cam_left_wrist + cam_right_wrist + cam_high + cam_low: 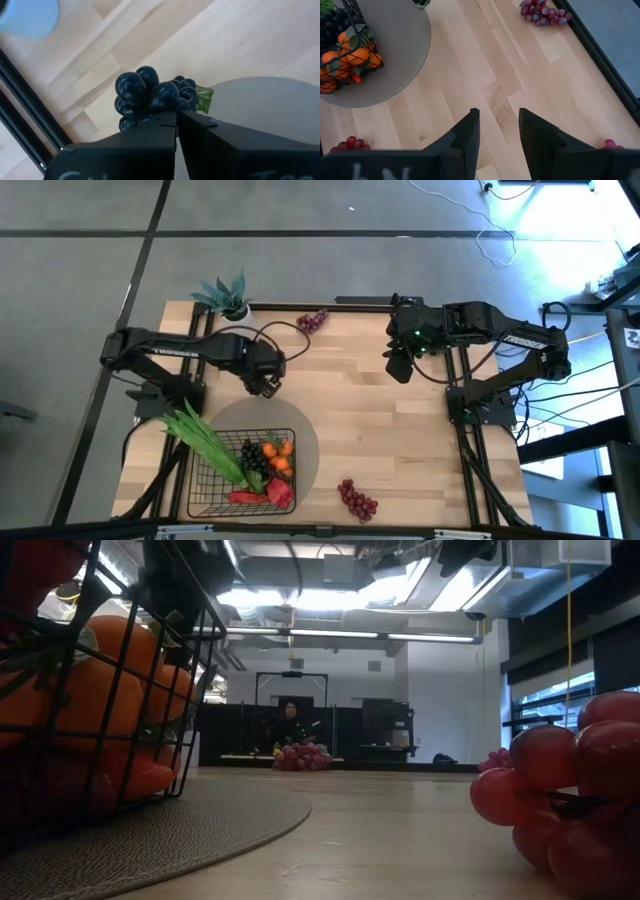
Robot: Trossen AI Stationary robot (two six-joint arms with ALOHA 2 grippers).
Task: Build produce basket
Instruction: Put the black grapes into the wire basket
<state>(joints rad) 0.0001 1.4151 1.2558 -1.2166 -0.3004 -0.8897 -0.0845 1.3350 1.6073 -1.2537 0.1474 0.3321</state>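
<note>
— Two claws, so start at the left. What has it got?

— The left claw [266,383] hangs above the worktop [400,440], just beyond the far edge of the grey round mat [305,442]. The left wrist view shows its fingers [150,135] pinched together on a dark grape bunch [152,95], taken by the berries, with the leafy stem end clear of the tips.

— How should that bunch behave?

— I'd judge it light, a toy cluster of smooth rounded beads that may be slippery on the berries themselves. The stem end is the safer hold; squeezing the berries could let it roll out.

— And where does it go?

— The basket [200,490] sits on the mat, nearer the front edge than the left claw. Already in it: long green onions [205,442], another dark bunch [253,457], orange tangerines [281,456] and red peppers [272,495]. Its wire walls look stiff, so the load should come in from above.

— Anything loose on the worktop?

— One red grape bunch [357,499] lies to the right of the basket near the front edge, another red bunch [312,320] at the back, beside the potted plant [228,295]. Both lie well apart from either claw.

— The right one?

— The right claw [400,365] waits farther right, toward the back, its fingers [465,132] spread with nothing between them.
</note>
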